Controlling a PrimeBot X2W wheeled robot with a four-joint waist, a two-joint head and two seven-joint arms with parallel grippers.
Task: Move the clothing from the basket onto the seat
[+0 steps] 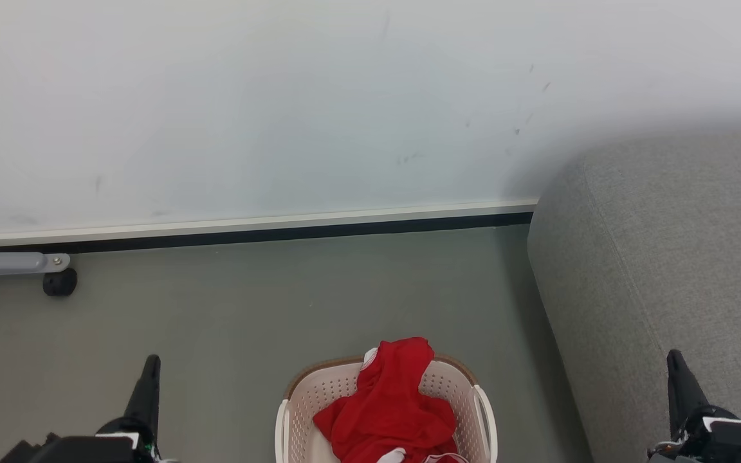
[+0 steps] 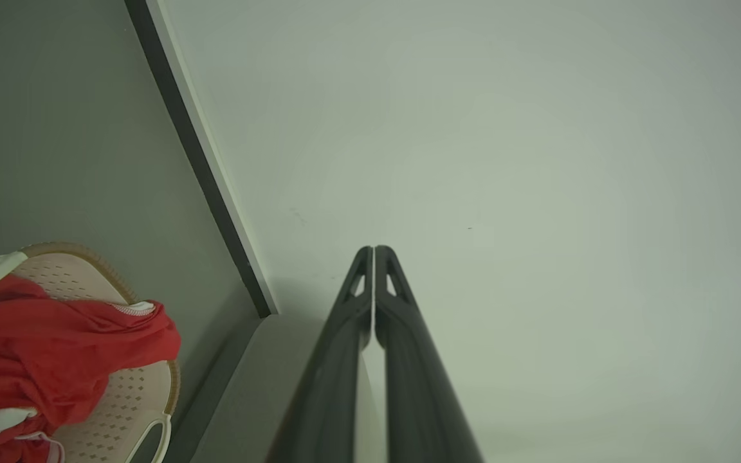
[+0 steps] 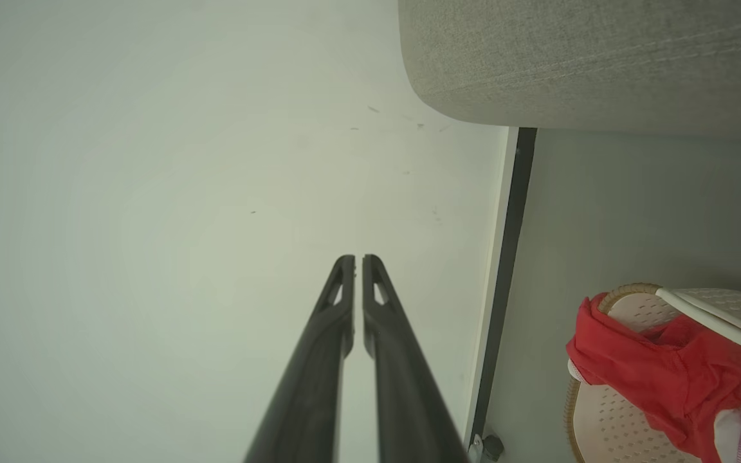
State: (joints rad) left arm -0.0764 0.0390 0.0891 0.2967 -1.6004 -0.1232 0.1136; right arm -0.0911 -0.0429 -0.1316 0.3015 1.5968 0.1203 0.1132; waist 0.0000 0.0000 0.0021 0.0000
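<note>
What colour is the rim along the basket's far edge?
Brown rim on the cream-white perforated basket; clearest in the head view.

Pale wall [image 1: 280, 96], faint dark scuff marks [image 1: 409, 157] right of centre. White baseboard [image 1: 248, 226] with black strip beneath, along wall foot. Grey-green floor [image 1: 248, 302]. Far left: grey metal leg [image 1: 4, 262] on black caster wheel [image 1: 60, 283], just beside baseboard.

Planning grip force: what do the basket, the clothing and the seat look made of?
The basket looks like matte cream plastic, perforated, brown-rimmed. The clothing looks like thin, faintly shiny red fabric, draped and creased. The seat looks like grey woven upholstery with a stitched seam.
</note>
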